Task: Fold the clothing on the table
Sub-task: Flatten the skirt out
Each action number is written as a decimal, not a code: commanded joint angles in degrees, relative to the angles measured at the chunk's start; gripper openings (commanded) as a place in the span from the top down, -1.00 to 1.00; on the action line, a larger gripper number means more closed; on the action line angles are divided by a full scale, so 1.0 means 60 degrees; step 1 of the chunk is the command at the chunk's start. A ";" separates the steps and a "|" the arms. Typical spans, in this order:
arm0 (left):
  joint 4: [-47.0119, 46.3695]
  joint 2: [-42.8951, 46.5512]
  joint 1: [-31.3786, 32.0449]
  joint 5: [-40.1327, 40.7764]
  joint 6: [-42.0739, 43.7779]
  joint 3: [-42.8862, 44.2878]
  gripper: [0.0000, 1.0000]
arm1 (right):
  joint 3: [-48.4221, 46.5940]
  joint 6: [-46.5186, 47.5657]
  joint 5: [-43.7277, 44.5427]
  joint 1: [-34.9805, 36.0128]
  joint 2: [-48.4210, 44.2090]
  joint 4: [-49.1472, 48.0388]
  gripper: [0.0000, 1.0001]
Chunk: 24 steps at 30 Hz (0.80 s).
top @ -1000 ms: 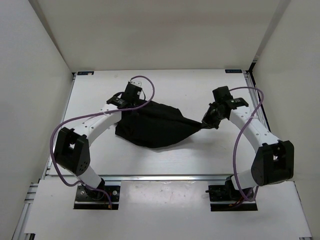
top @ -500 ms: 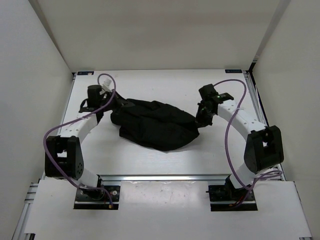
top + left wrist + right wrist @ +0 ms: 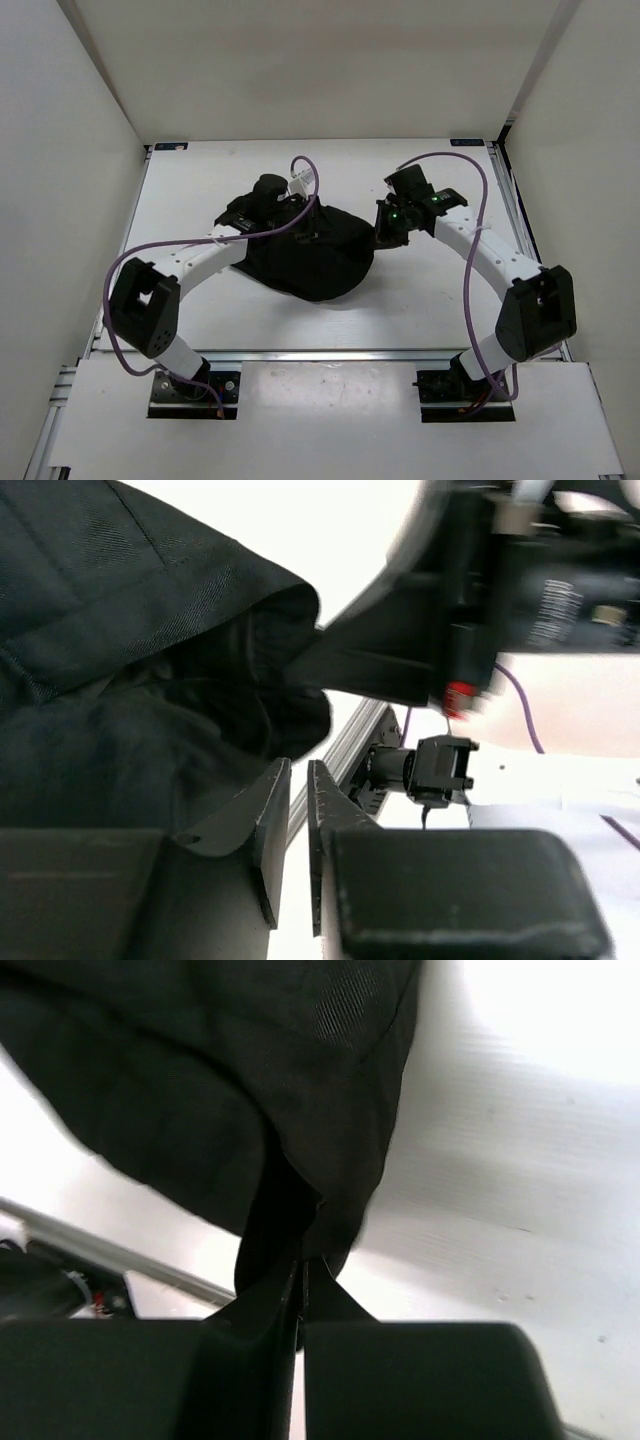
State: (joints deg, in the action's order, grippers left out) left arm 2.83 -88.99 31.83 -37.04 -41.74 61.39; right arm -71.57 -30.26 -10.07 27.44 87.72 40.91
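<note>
Black clothing [image 3: 312,262] lies bunched mid white table [image 3: 430,300], long axis left to right; the right gripper [image 3: 301,1278] pinches its right end, jaws closed. The left gripper [image 3: 298,790] sits over it, jaws barely parted, holding nothing.

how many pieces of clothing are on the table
1: a black garment bunched on the table, its right end pinched by the right gripper. Another piece hidden inside the bunch can't be ruled out.

Clothing [image 3: 310,262]: black, soft, finely woven; bunched into a rounded heap with folds overlapping.
Pose: right edge drawn up off the surface [image 3: 440,300]; the rest laid on it.
Place: around the middle of the white, flat surface.
</note>
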 commanded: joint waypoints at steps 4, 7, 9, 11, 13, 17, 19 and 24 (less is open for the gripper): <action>-0.0968 -0.0650 0.0582 0.0650 -0.0616 -0.0109 0.64 | -0.0435 -0.0053 -0.1249 0.0158 -0.0894 -0.0796 1.00; -0.1306 -0.1148 0.0963 0.1045 -0.0806 0.0008 0.72 | -0.0508 -0.0054 -0.1588 0.0202 -0.1027 -0.0769 0.99; -0.1540 -0.1601 0.1182 0.1119 -0.1070 0.0344 0.76 | -0.0567 0.0121 -0.2027 0.0056 -0.0940 -0.0738 1.00; -0.1571 -0.1969 0.1373 0.1206 -0.1101 0.0812 0.80 | -0.0406 0.0107 -0.2480 -0.0047 -0.1026 -0.0753 1.00; -0.0552 -0.2422 0.1709 0.2109 -0.0824 0.1367 0.91 | -0.0377 0.0034 -0.2729 -0.0120 -0.1100 -0.0928 1.00; 0.0714 -0.3155 0.1887 0.3828 -0.0075 0.2190 0.99 | -0.0318 -0.0083 -0.3170 -0.0062 -0.1159 -0.0857 1.00; 0.0918 -0.3418 0.1740 0.4616 0.0041 0.2613 1.00 | -0.0157 -0.0040 -0.3303 -0.0163 -0.1217 -0.0826 0.99; 0.2617 -0.3947 0.1535 0.6903 0.1168 0.4750 1.00 | 0.0531 -0.0054 -0.3903 -0.0618 -0.1452 -0.0842 1.00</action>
State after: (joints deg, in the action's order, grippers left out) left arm 12.53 -113.75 42.22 -7.70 -39.79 83.20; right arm -70.02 -30.46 -27.97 24.95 81.47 36.64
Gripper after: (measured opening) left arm 0.044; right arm 0.008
